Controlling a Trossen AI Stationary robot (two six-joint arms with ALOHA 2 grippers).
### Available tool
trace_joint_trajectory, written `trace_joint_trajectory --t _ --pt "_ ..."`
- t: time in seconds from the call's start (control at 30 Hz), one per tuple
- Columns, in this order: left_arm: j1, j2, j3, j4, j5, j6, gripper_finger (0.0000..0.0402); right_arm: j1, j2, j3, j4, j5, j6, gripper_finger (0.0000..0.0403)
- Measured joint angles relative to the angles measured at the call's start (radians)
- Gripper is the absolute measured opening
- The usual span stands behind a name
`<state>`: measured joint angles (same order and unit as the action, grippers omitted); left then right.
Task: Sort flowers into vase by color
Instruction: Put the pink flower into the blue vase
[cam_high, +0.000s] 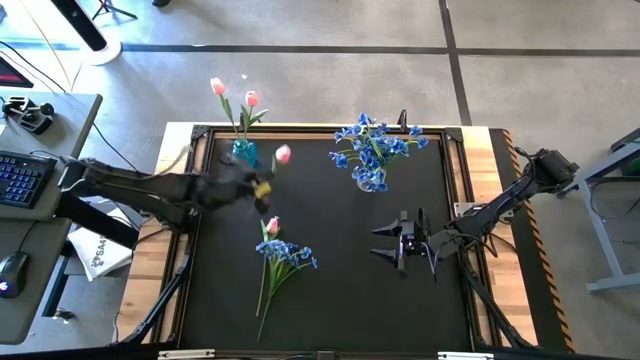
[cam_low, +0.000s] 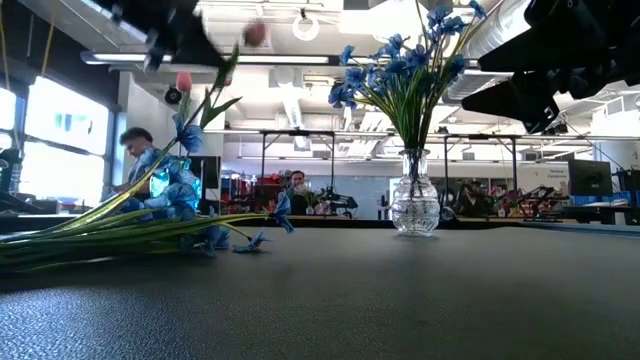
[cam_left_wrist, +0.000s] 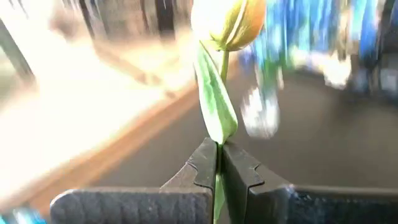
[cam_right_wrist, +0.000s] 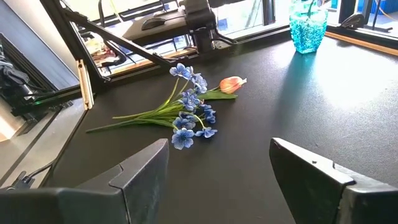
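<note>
1. Your clear vase is holding a full bunch of blue blossoms — that colour is mostly sorted.
2. Your blue vase is holding two pink tulips.
3. Your left gripper is clamping a third tulip near the blue vase.
4. One tulip and a blue bunch are lying on the mat — both outstanding.
5. Your right gripper is waiting with fingers spread, mid-mat.

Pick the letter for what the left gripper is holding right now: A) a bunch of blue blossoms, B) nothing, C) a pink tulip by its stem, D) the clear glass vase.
C: in the left wrist view the left gripper is shut on the green stem of a pink tulip, with the leaf and bud standing just above the fingers.
</note>
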<state>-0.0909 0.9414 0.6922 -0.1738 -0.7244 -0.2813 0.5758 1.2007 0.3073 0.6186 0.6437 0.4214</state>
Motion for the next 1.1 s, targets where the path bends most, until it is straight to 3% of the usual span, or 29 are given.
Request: trace_joint_trajectory --t 0.1,0.2,0.4,0.5,0.63,0.73,0.9,1.1 --pt "0.060 -0.079 -0.013 0.214 -0.011 0.258 0.0001 0.000 0.000 0.000 0.000 0.000 0.007 0.0275" --pt "0.136 -0.156 -0.067 0.466 0.049 0.455 0.0000 0.000 0.000 0.000 0.000 0.000 0.008 0.0275" --pt "0.378 -0.252 -0.187 0.764 0.038 0.646 0.0000 0.000 0.000 0.000 0.000 0.004 0.027 0.0275" --pt "0.508 -0.266 -0.239 0.835 0.066 0.624 0.0000 0.000 0.000 0.000 0.000 0.007 0.027 0.0275" --pt "0.657 -0.259 -0.296 0.876 0.198 0.522 0.0000 0.000 0.000 0.000 0.000 0.012 0.026 0.0275" --pt "0.733 -0.242 -0.325 0.876 0.207 0.464 0.0000 0.000 0.000 0.000 0.001 0.025 0.027 0.0275" --pt "0.799 -0.233 -0.363 0.894 0.289 0.362 0.0000 0.000 0.000 0.000 0.016 0.028 0.026 0.0275" --pt "0.804 -0.237 -0.369 0.862 0.297 0.343 0.0009 0.000 0.000 0.000 0.023 0.028 0.025 0.0275"
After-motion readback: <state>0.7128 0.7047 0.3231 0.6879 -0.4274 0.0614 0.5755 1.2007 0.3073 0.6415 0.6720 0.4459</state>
